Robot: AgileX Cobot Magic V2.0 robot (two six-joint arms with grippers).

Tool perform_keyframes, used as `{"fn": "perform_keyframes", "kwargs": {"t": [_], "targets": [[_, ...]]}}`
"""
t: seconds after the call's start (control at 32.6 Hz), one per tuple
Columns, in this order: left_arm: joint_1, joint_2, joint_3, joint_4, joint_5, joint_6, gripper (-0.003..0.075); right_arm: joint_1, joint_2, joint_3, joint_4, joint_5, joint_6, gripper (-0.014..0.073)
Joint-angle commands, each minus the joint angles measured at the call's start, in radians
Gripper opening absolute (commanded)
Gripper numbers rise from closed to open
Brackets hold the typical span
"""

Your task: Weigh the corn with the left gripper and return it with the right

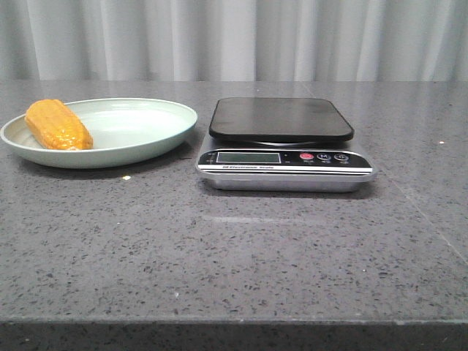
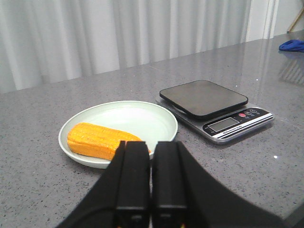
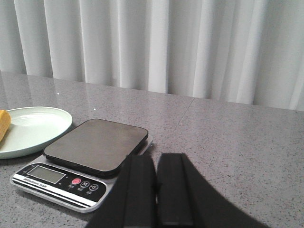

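The corn (image 1: 58,125), a stubby orange-yellow cob, lies on the left side of a pale green plate (image 1: 139,135) at the table's far left. It also shows in the left wrist view (image 2: 99,140) and at the edge of the right wrist view (image 3: 4,124). A kitchen scale (image 1: 285,142) with a bare black platform stands to the right of the plate. My left gripper (image 2: 151,145) is shut and empty, in front of the plate, short of the corn. My right gripper (image 3: 156,159) is shut and empty, near the scale's right front. Neither gripper shows in the front view.
The grey speckled table (image 1: 234,256) ends at its front edge near the bottom of the front view. White curtains (image 1: 234,36) hang behind it. A blue object (image 2: 292,45) lies far off to the right in the left wrist view.
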Motion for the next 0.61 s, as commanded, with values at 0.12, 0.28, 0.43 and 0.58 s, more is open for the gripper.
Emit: {"fn": "perform_keyframes", "kwargs": {"t": [0.12,0.28,0.43,0.58], "targets": [[-0.009,0.005,-0.024,0.001,-0.078,-0.006,0.0127,-0.006,0.011,-0.025,-0.011,-0.084,-0.012,0.015],[0.005,0.005,-0.005,-0.056,-0.076,-0.006,0.0127,-0.006,0.011,-0.025,-0.011,-0.084,-0.012,0.015],[0.124,0.005,0.041,-0.104,-0.085,0.028,0.0127,-0.006,0.011,-0.025,-0.011,-0.084,-0.012,0.015],[0.355,0.005,0.114,-0.224,-0.188,0.153,0.0127,-0.006,0.011,-0.025,-0.011,-0.084,-0.012,0.015]]}}
